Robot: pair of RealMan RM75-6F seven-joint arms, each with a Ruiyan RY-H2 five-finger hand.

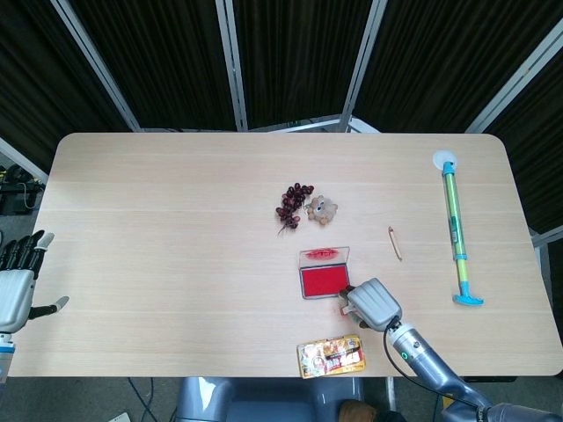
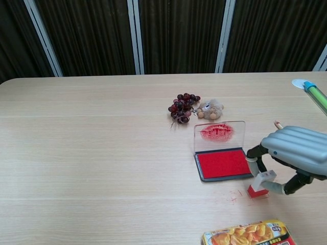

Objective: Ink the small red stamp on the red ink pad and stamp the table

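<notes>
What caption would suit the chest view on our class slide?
Right hand pinches the small red stamp on the table beside the open red ink pad.

The table [image 2: 92, 153] is pale wood-grain laminate with a smooth, matt finish. On it, the ink pad [image 2: 224, 164] has a matt red felt-like face and a clear glossy plastic lid smeared red. Beside the pad, the right hand [image 2: 294, 153] has a smooth grey ribbed plastic shell. The stamp [image 2: 259, 186] looks like plastic. Nearer than the pad lies a glossy snack packet [image 2: 248, 235].
</notes>
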